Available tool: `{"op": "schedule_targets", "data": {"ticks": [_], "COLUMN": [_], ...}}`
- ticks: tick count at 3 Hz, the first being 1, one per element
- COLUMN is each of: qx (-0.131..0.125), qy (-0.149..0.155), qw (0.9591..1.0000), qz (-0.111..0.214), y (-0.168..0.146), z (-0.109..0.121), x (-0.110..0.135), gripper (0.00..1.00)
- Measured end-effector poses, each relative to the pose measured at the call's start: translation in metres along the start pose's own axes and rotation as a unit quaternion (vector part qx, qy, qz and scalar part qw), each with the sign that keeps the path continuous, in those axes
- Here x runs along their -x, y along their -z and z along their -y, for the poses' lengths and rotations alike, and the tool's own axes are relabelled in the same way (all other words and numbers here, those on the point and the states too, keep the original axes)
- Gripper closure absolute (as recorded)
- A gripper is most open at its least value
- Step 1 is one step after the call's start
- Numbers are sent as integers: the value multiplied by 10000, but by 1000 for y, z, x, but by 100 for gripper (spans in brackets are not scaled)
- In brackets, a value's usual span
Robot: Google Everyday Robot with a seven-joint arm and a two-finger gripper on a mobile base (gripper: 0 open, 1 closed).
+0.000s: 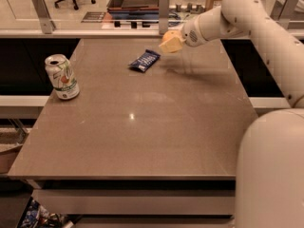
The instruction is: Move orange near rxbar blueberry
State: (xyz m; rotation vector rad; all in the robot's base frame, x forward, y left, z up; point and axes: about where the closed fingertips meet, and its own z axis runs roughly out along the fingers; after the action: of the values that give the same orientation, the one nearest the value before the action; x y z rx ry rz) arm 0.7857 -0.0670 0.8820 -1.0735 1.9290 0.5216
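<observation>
Gripper [171, 42]: we see it raised over the far part of the table [142, 141], just right of the rxbar blueberry [144, 61]
Grip: closed on the orange
Orange: we see it held in the Gripper
Can [61, 77]: upright, left edge

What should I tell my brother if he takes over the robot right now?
Gripper: in the air above the far side of the table, just right of the bar, not touching it.
Bar: lying flat, far middle of the table.
Orange: it is not lying on the table. It is in the gripper.
Can: upright at the left edge.
Done: no orange beside the bar yet.
Left: set the orange by the bar.
</observation>
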Motion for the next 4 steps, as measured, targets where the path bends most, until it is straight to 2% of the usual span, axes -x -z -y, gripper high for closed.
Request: {"op": "schedule_targets", "data": {"ticks": [2, 3, 4], "qx": [-156, -128, -101], "qy": [-244, -248, -250], "qw": [9989, 9989, 9989], "qz": [-366, -377, -387], "y": [-50, -54, -57], "z": [20, 18, 17], "x": [-26, -27, -28], "gripper": [100, 82, 60]}}
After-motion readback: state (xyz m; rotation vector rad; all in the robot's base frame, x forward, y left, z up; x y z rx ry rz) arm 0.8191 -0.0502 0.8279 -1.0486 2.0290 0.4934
